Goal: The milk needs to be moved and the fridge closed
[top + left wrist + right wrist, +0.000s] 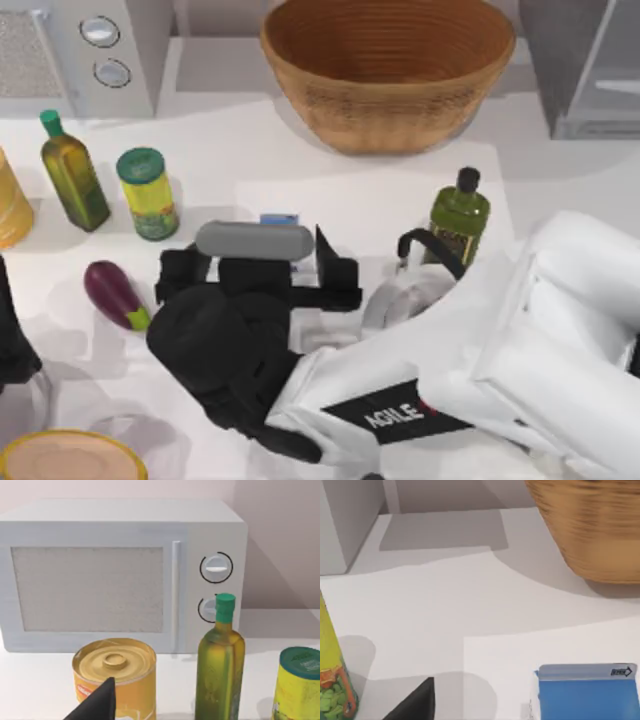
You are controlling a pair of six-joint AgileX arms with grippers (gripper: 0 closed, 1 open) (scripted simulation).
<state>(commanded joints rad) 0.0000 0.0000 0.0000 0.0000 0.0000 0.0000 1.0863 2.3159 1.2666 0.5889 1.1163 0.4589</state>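
My right gripper point(290, 262) hangs over the middle of the table point(250, 165), right above the milk point(279, 219). I cannot tell how wide it is spread or if it touches the carton. In my right wrist view the milk point(587, 692) stands upright on bare white table with open room around it. The basket point(388, 68) sits behind it at the back and I see nothing inside it. The fridge point(590, 65) stands at the back right corner. A green-lidded jar point(148, 193) and a dark bottle point(458, 218) stand on either side. My left arm waits at the left edge.
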